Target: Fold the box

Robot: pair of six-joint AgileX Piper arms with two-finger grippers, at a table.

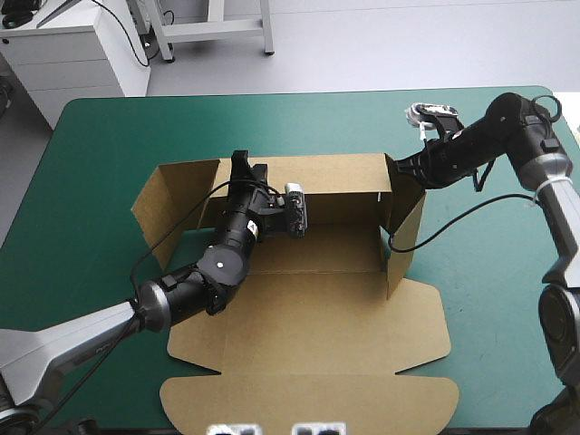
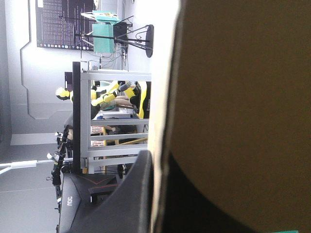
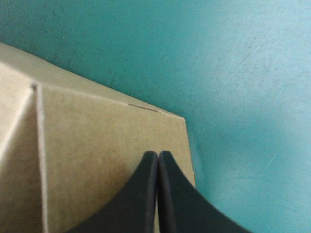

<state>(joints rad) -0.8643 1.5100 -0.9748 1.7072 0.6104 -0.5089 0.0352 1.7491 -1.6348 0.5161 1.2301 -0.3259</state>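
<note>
The brown box [image 1: 308, 317] lies open in the middle of the teal-green cover. Its back wall [image 1: 331, 172] and right side wall [image 1: 408, 231] stand raised, while the left flap [image 1: 168, 195] leans outward. My left gripper [image 1: 243, 165] sits on the back wall's left end. In the left wrist view the left gripper [image 2: 158, 156] is shut on the board [image 2: 243, 97], whose pale edge runs between the black fingers. My right gripper [image 1: 399, 168] is at the box's rear right corner, outside the wall. In the right wrist view its shut tip [image 3: 158, 154] rests against a board panel [image 3: 97, 145] near that corner.
The box's lid [image 1: 308, 403] lies flat toward the near table edge. Bare teal-green cover [image 1: 118, 136] stretches left, behind and right of the box. A white cabinet [image 1: 72, 54] stands beyond the table's far left corner.
</note>
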